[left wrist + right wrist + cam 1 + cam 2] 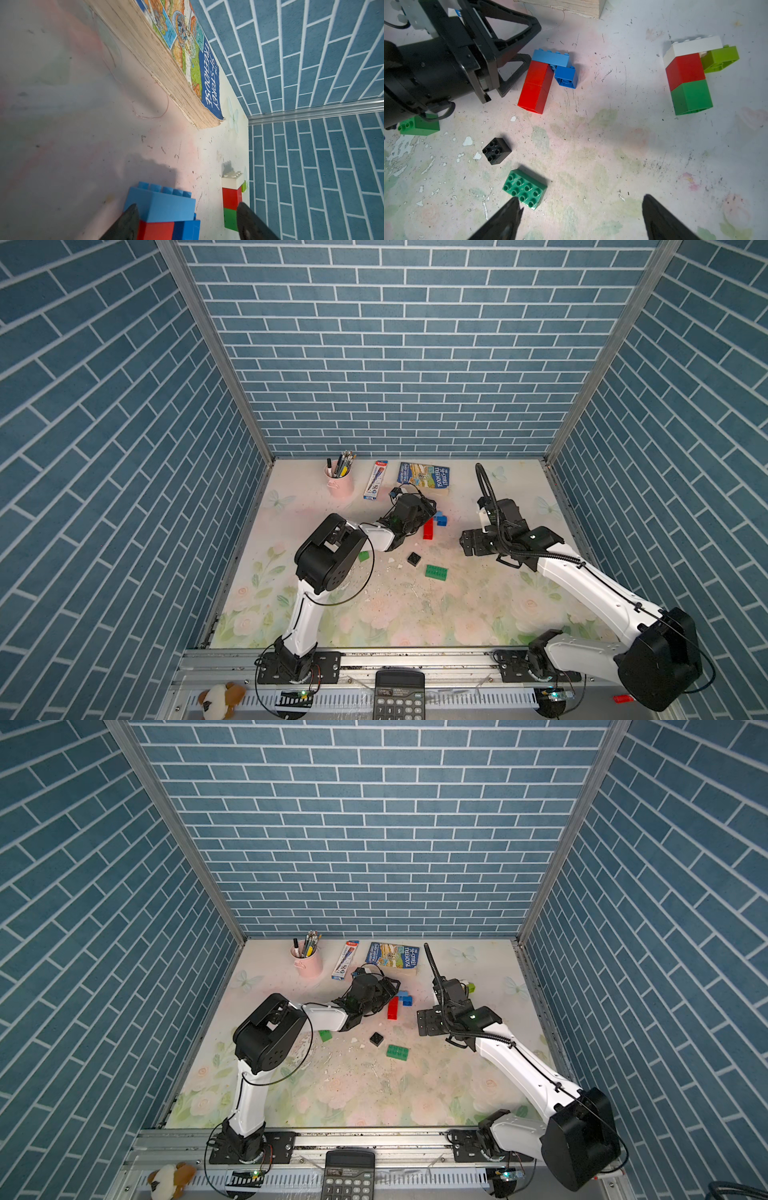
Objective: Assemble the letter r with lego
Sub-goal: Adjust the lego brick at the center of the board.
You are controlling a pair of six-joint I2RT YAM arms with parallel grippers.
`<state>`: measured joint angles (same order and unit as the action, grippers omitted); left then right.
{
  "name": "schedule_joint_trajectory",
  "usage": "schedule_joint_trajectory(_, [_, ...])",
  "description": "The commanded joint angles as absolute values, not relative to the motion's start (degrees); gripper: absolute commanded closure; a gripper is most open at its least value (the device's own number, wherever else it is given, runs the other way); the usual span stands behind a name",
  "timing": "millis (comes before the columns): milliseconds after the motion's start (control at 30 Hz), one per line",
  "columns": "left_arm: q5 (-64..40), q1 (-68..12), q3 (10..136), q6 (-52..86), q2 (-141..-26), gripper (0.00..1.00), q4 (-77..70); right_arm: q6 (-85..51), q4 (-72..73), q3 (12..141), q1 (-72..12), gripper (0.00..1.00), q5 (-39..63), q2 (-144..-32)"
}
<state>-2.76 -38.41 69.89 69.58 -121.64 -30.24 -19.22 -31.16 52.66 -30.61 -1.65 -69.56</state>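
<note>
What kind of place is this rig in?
Probably a robot test booth dressed as a child's desk: brick-print wall panels, floral tabletop, pink pen cup, children's book.

Light: bright, even, from overhead; tabletop (415,614) looks washed pale.
Shadows: soft, short, beside the red and blue lego (535,83).
Blur: left wrist view softens up close.
Edges: brick wall (395,344) lines splay in both top views.

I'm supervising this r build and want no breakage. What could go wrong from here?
The open left pincer sits very close to the red-and-blue build. A careless nudge may knock off the dark blue brick, which looks tilted and barely attached. The book lies just beyond, so pushing the build that way could jam it there.
</note>
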Motion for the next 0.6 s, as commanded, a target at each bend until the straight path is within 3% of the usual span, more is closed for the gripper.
schedule_joint_trajectory(0, [-2.8,-38.0,68.4,68.3,-120.6,0.24,-29.1,-19.1,-32.4,54.6,-30.0,0.08,-1.0,-69.6])
schedule_joint_trajectory(567, [-2.3,-39.7,55.2,69.2,-110.0,0.22,-33.5,-20.0,-33.1,54.3,-29.7,0.08,0.0,-67.7])
